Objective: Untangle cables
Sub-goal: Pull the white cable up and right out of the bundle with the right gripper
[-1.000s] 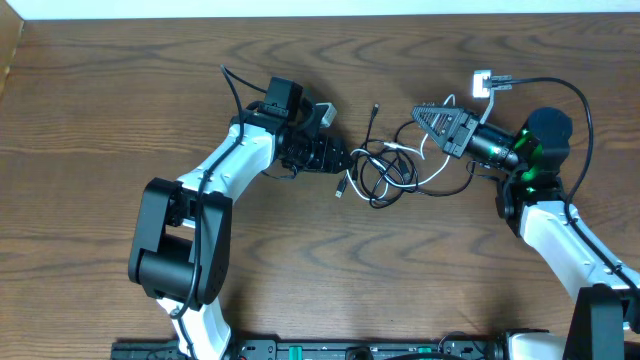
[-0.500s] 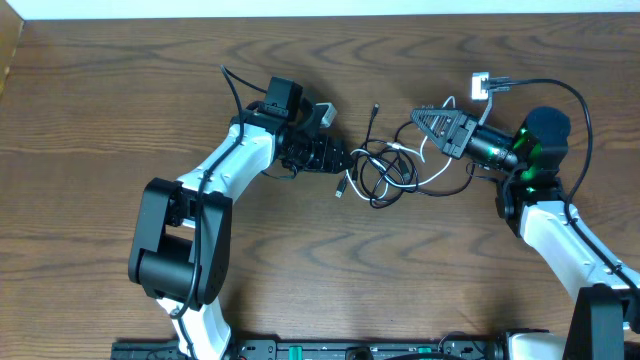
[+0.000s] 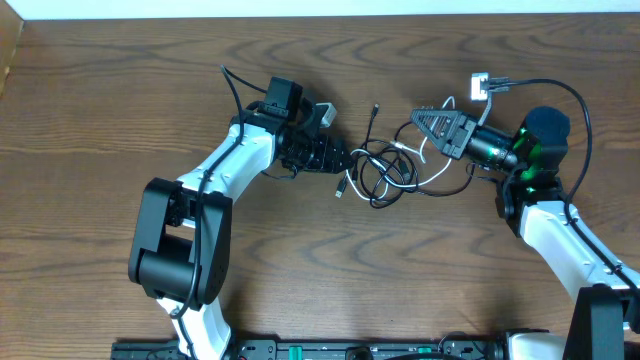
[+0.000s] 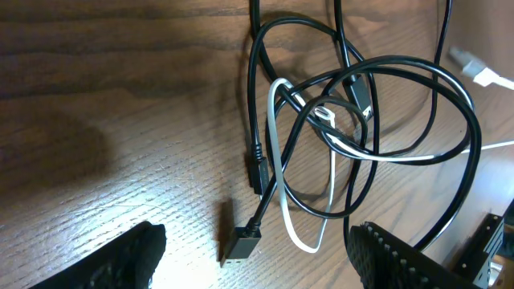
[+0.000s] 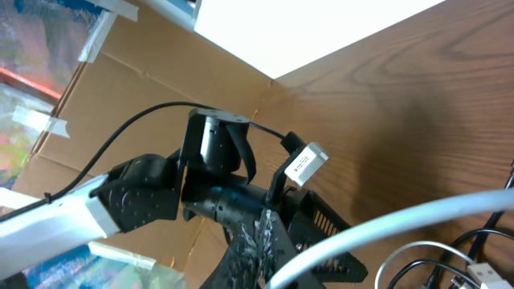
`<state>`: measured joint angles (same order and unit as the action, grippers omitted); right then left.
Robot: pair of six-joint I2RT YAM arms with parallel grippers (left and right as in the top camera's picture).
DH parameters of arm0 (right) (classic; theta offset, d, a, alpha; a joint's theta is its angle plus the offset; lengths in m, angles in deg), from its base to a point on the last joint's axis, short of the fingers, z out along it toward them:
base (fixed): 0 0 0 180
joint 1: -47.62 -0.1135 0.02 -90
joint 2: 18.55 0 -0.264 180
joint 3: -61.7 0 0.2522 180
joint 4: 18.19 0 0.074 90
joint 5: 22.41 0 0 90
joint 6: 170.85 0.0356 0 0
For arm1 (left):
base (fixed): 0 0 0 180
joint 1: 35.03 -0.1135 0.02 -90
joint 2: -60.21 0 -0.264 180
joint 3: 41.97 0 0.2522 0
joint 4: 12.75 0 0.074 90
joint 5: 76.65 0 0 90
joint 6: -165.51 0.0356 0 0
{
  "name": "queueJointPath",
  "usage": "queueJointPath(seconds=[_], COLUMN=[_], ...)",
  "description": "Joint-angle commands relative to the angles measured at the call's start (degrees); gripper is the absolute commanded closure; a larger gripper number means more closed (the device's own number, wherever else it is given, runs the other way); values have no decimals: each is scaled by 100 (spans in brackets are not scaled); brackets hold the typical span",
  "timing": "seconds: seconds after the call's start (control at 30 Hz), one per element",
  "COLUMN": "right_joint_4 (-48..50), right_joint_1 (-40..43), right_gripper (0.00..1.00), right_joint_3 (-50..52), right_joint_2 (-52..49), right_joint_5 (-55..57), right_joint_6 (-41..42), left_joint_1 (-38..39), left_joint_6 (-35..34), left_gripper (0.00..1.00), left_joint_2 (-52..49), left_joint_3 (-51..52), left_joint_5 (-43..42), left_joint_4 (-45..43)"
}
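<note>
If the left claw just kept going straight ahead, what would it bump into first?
The left gripper, jaws open, would likely meet the black angled plug lying just ahead first, then the cable tangle behind it, though its height is unclear.

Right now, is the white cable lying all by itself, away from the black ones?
No, the white cable threads through the loops of the black cables.

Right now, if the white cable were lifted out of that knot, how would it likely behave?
The white cable probably hangs limp: it lies in loose, soft curves. It likely drags the black cables along, since their loops cross over and through it. It looks thin, so probably light.
</note>
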<state>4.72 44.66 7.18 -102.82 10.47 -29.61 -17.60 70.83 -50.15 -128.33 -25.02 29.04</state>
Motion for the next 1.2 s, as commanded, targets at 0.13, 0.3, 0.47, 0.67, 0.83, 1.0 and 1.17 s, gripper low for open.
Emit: queueJointPath(seconds=[0.13, 0.3, 0.47, 0.67, 0.83, 1.0, 1.17], right_joint_4=[-476, -1119, -1661, -3576, -5965, -8312, -9224], right_joint_1=[-39, -52, -50, -52, -59, -85, -22], right_gripper=[99, 99, 99, 99, 99, 99, 99], right_joint_3=[-444, -997, -1456, -2409, -3668, -5101, -6157], right_joint_2=[26, 26, 26, 26, 26, 26, 26], right_joint_5=[-590, -785, -850, -658, -11, 1827, 2205], right_joint_6=[-120, -422, -588, -1670, -3032, -4070, -4127], left_joint_1=[7, 7, 7, 7, 7, 7, 7], left_joint_6=[-13, -13, -13, -13, -13, -13, -15], left_gripper=[23, 23, 23, 23, 23, 23, 23], left_joint_2=[11, 11, 11, 11, 11, 11, 11], left_joint_3=[11, 11, 11, 11, 11, 11, 11], left_joint_5=[72, 72, 72, 72, 72, 72, 70], left_joint_4=[-13, -52, -52, -52, -52, -50, -48])
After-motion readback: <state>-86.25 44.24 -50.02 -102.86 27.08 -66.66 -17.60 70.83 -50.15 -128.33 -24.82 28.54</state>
